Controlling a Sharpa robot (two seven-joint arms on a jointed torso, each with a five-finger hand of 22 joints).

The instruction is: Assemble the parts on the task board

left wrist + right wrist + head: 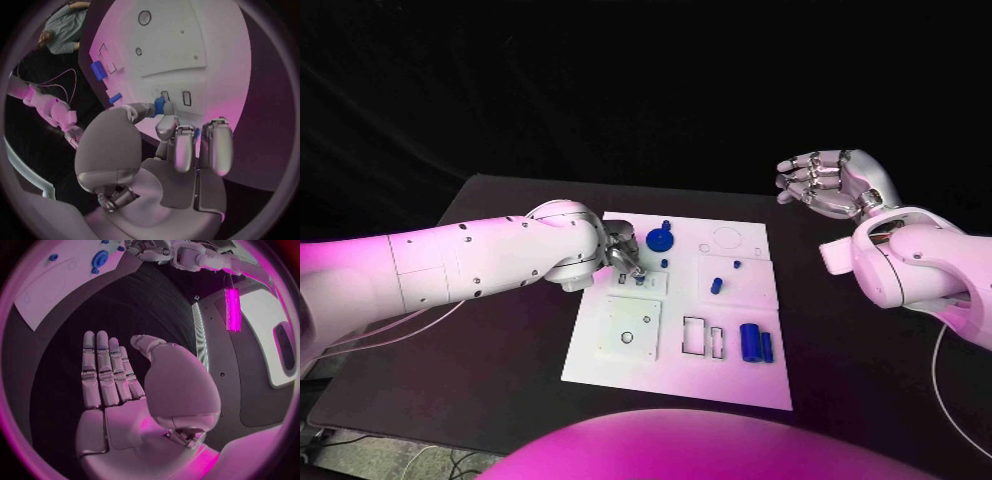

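Starting at the near edge of the task board [678, 385], the white plate lies in the middle of the black table [488, 350], and close to its near right corner two blue cylinders [756, 342] lie side by side, just beside two narrow rectangular outlines [702, 337]. Left of them a square white block [630, 328] with small round holes sits near the board's left edge. Further in, a small blue peg [717, 285] lies near the middle of the board, and a blue round gear-like part [659, 239] rests near the far edge, with a thin printed circle [728, 238] toward the far right corner. The left hand [623, 252] hovers low over the left side of the board, and in the left wrist view this hand [178, 145] pinches a small blue part [159, 105] between thumb and a finger, just above two small slots [175, 97]; I judge it is held there because the part must be set into one of these slots. The right hand [822, 180] is raised off the board, beyond its far right corner, fingers straight and close together, holding nothing; probably it waits out of the way so the left arm can work freely.
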